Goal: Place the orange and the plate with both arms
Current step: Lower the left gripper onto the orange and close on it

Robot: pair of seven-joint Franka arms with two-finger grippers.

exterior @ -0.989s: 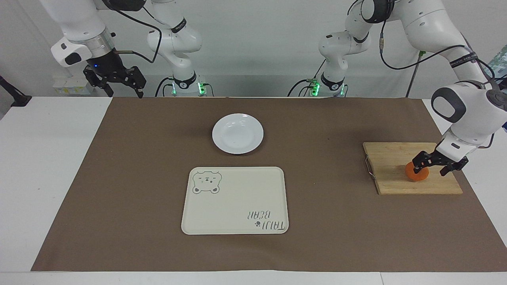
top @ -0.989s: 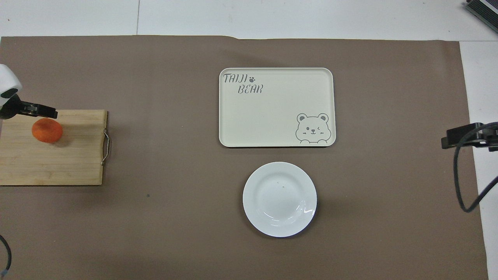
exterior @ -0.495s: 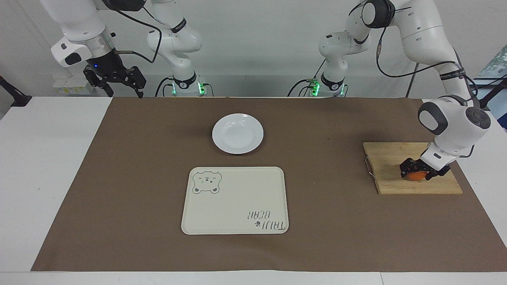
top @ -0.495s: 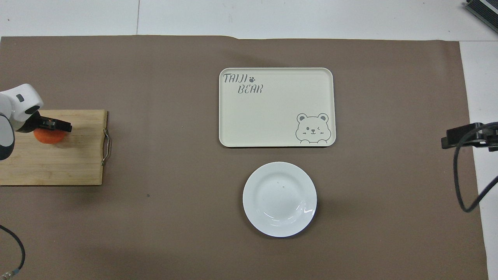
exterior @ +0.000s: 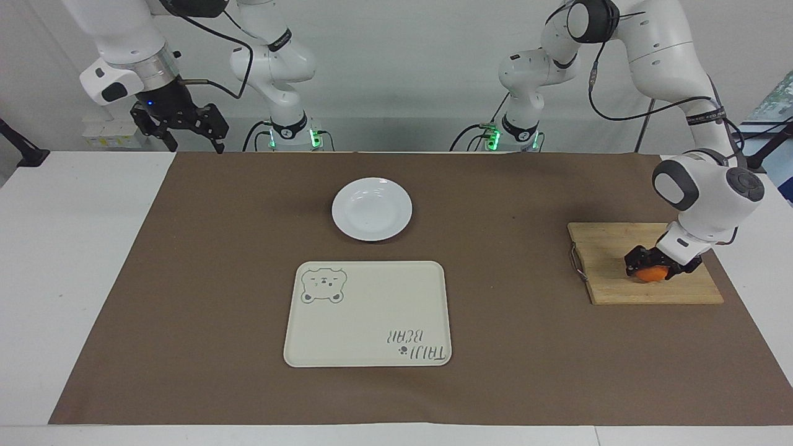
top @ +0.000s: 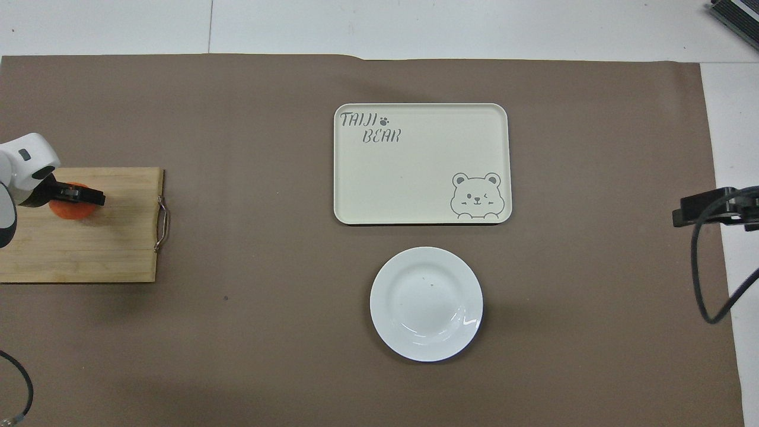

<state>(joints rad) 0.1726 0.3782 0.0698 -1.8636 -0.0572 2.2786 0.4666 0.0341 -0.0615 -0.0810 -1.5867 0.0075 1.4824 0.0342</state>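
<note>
The left gripper (exterior: 661, 271) is sitting low over the orange (exterior: 652, 274) on the wooden board (exterior: 610, 272), fingers straddling it, while the right gripper (exterior: 184, 127) is hanging spread above the mat's side edge, and the plate (exterior: 372, 209) is lying nearer the robots than the tray (exterior: 368, 314).

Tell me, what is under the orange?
The orange sits on a wooden cutting board, which lies on the brown mat. The left gripper is down around the orange and covers its top, so only its lower part shows.
</note>
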